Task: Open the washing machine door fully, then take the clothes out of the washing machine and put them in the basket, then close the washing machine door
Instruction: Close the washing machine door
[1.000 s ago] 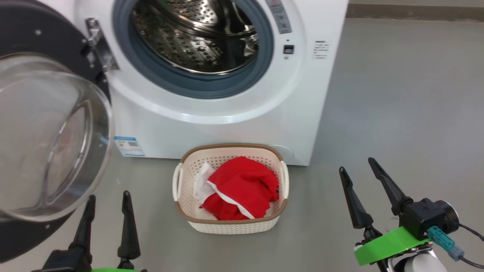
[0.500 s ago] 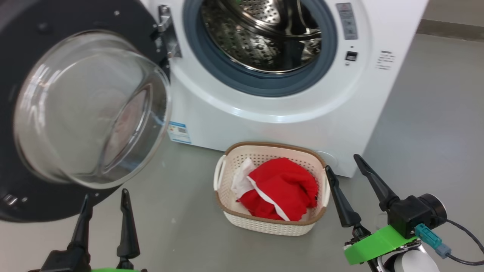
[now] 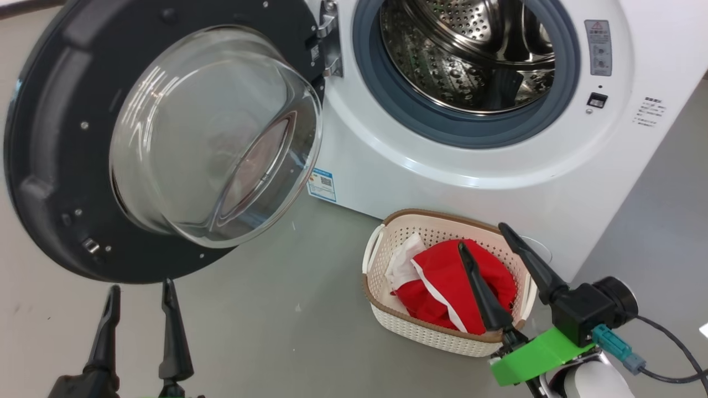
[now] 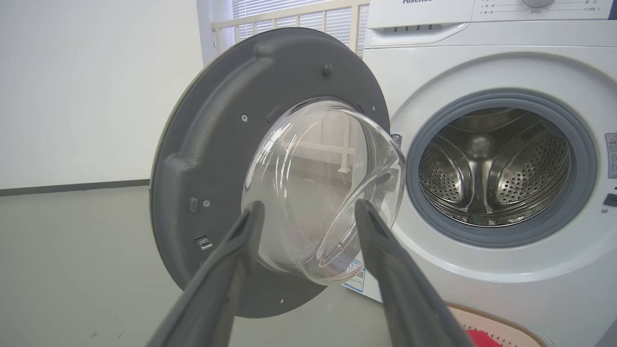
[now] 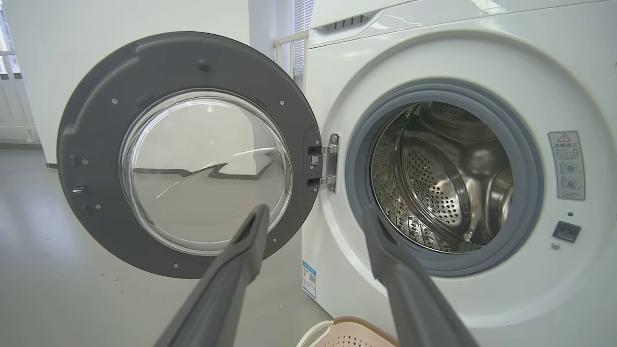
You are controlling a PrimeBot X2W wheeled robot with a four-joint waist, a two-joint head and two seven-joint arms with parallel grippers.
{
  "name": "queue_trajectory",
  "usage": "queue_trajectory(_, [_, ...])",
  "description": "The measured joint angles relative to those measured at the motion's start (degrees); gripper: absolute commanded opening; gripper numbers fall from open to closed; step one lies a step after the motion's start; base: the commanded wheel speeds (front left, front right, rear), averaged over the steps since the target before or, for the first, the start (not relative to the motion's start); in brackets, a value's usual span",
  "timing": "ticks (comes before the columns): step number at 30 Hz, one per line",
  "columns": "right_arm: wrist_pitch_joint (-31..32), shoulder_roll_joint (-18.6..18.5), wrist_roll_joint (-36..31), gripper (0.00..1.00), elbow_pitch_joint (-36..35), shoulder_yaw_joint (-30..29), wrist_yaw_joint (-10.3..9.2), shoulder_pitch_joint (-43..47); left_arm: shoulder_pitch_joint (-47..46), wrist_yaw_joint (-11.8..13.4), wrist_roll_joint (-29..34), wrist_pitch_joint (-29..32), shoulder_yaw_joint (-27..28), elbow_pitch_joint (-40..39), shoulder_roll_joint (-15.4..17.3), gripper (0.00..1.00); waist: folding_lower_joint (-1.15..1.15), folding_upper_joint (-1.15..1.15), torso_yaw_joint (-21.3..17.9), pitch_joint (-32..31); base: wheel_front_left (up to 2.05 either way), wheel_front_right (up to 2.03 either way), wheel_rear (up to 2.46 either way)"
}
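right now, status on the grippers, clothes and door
Left gripper open, right gripper open, empty. Clothes in basket. Door wide open, nothing blocking it.

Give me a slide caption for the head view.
With washing machine door wide open, clothes lie in the basket before the washing machine.

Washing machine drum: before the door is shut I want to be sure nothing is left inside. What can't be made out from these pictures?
Head view: the top edge cuts off the upper drum.
Right wrist view: a finger of the right gripper covers the drum's lower left.
Left wrist view: the grey seal hides the drum floor's front strip.
Head view: the energy label is too small to read.
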Motion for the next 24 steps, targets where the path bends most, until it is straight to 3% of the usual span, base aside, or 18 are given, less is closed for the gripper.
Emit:
queue_trajectory(8, [0.0,-0.1,0.0,1.0,0.8,0.7,0.0,-1.1,1.0,0.8,-0.1,-1.1,0.4,-0.4,0.0,1.0,0.0,0.0,0.4,0.7,0.0,0.0,0.0])
queue_trajectory(9, [0.0,-0.1,0.0,1.0,0.9,0.6,0.0,-1.1,1.0,0.8,-0.2,-1.2,0.5,-0.4,0.0,0.4,0.0,0.0,0.4,0.7,0.0,0.0,0.0])
queue_trajectory(10, [0.0,-0.1,0.0,1.0,0.9,0.5,0.0,-1.1,1.0,0.8,-0.4,-1.8,0.5,-0.4,0.0,0.0,0.0,0.0,0.3,0.7,0.0,0.0,0.0])
queue_trajectory(17, [0.0,-0.1,0.0,1.0,0.9,-0.7,0.0,-1.0,-0.5,0.7,-3.3,-4.6,3.2,-0.4,0.0,0.0,0.0,0.0,-0.1,0.7,0.0,0.0,0.0])
queue_trajectory(24, [0.0,-0.1,0.0,1.0,1.1,-1.3,0.0,-0.9,-8.0,-1.9,-9.5,-6.3,9.3,-0.4,1.5,0.0,0.0,0.0,-1.0,0.9,0.0,0.0,0.0])
